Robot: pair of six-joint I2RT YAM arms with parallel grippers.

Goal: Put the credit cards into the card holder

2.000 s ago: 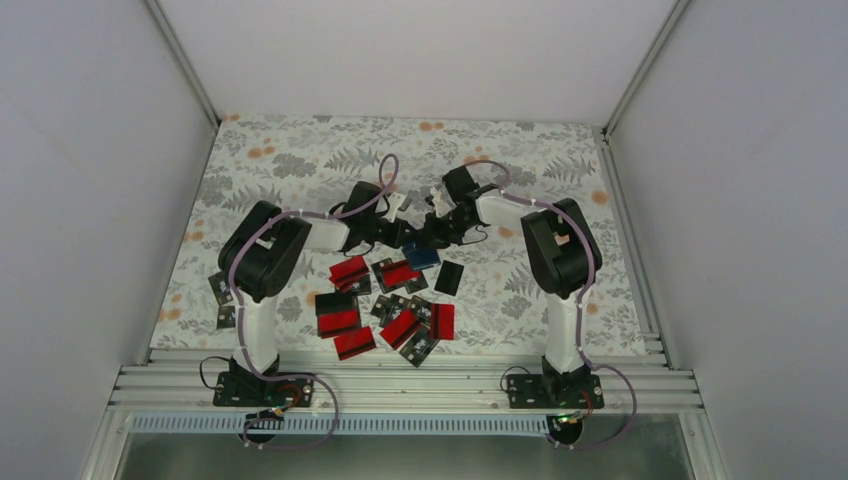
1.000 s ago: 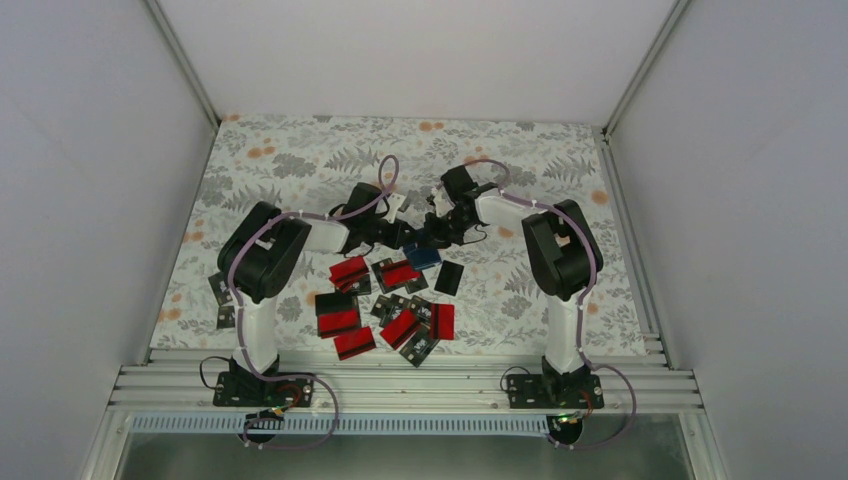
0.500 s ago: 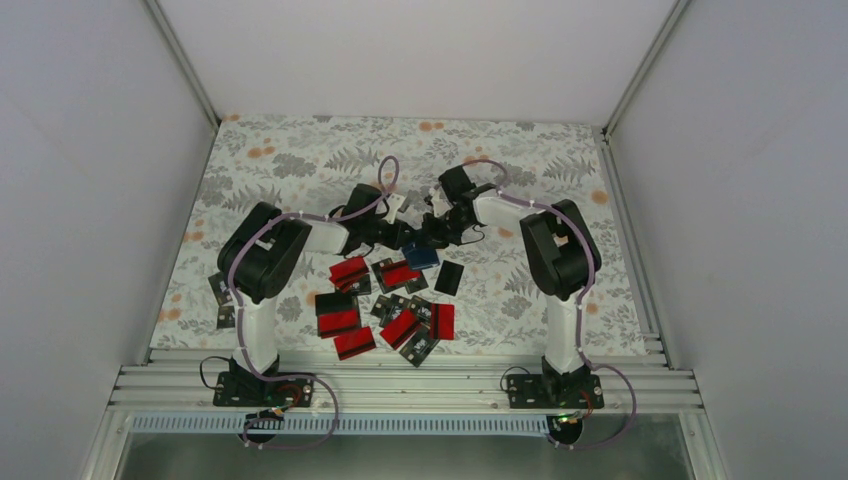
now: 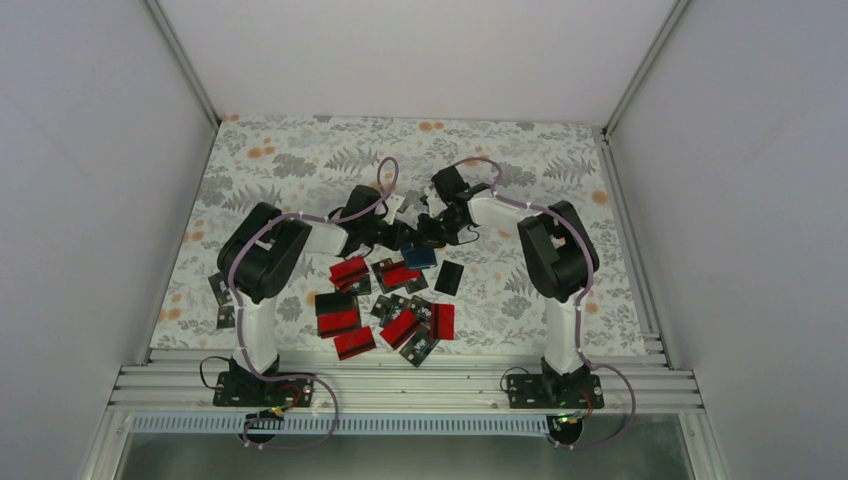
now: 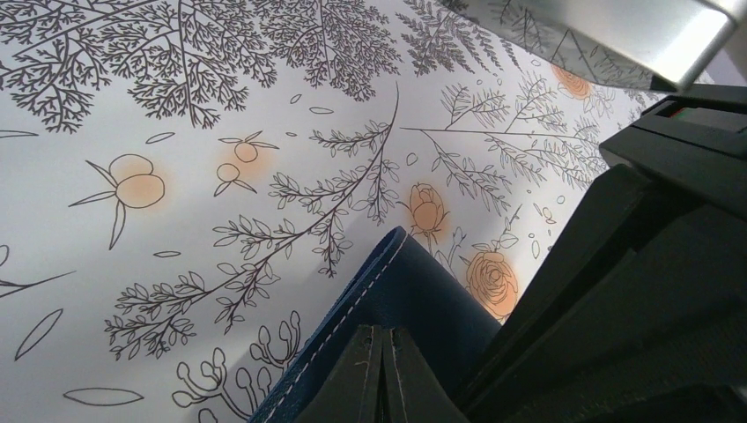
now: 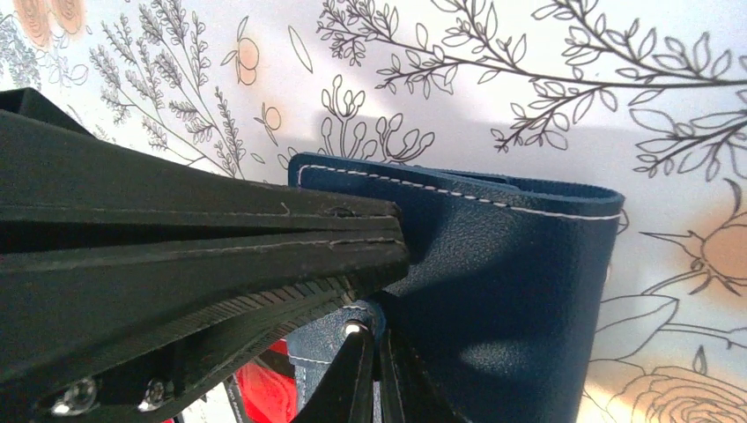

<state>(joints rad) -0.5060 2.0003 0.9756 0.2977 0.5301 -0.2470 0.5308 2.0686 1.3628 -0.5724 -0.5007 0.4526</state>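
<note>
The step in hand looks like opening the card holder, which lies on the floral cloth at mid-table, just beyond the scattered credit cards. The left gripper is clenched on its stitched edge, and the right gripper appears pinched on a flap from the opposite side. Next, I judge, the flaps must be drawn apart and held so a card can slide in.

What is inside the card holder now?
Only the outside of the card holder shows, pinched by left gripper and right gripper; no card protrudes. Its interior is hidden.
</note>
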